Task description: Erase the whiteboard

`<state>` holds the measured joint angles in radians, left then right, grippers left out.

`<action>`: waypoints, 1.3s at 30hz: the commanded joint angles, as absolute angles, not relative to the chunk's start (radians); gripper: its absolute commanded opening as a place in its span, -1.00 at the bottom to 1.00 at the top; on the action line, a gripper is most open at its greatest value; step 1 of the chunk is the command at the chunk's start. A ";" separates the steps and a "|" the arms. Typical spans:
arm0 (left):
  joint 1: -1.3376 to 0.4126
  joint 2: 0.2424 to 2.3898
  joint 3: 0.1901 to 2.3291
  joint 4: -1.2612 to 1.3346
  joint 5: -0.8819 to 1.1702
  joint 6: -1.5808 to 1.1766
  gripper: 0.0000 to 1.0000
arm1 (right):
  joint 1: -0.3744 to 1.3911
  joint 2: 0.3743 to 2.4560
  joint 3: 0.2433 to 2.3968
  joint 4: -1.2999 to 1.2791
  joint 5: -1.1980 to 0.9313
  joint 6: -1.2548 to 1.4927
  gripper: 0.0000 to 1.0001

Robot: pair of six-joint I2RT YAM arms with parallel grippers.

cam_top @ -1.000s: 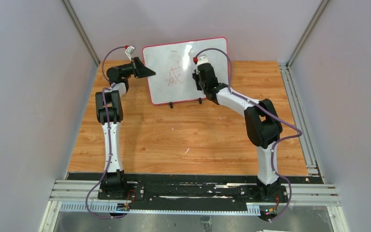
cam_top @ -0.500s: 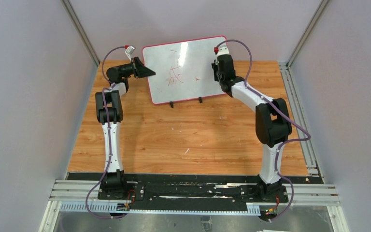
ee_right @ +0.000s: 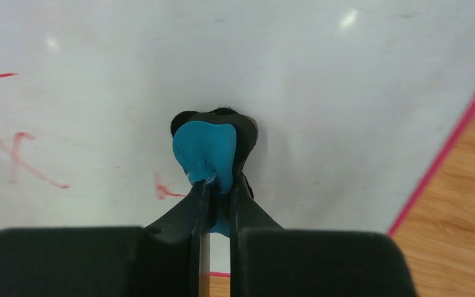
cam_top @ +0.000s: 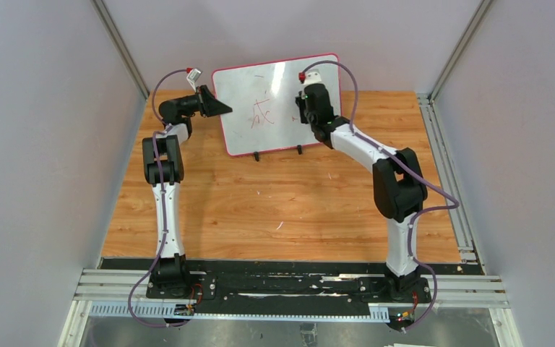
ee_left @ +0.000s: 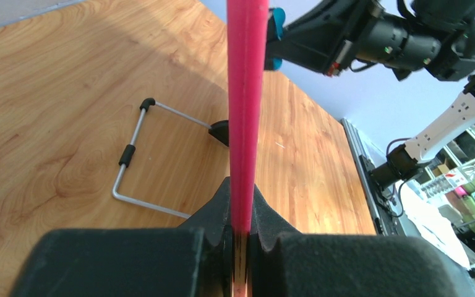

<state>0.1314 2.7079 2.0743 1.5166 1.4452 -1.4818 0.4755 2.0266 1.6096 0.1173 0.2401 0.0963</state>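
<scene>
The left gripper (ee_left: 240,207) clamps the left edge of the whiteboard (cam_top: 260,83) to steady it. The right gripper (ee_right: 218,185) pinches a blue eraser (ee_right: 205,151) against its face, right of the red writing (cam_top: 261,113)

Free tabletop (cam_top: 282,206) in front of whiteboard (cam_top: 274,124)

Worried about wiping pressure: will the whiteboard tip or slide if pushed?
Probably tippy alone: the whiteboard stands propped on a thin wire stand. It looks thin and stiff, likely light, so pushes could slide it. The left gripper clamped on its edge likely steadies it.
</scene>
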 commanded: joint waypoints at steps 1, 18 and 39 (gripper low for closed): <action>0.146 2.749 2.085 1.577 1.488 -1.438 -1.00 | 0.578 2.078 1.670 0.129 0.239 0.135 -0.99; 0.147 2.750 2.085 1.575 1.488 -1.440 -1.00 | 0.595 2.179 1.722 0.105 0.287 0.144 -0.99; 0.143 2.749 2.083 1.576 1.493 -1.440 -1.00 | 0.430 1.939 1.427 0.191 0.286 0.142 -0.99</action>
<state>0.1341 2.7090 2.0743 1.5162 1.4445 -1.4818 0.4198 1.9625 1.4155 0.1608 0.3004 0.1303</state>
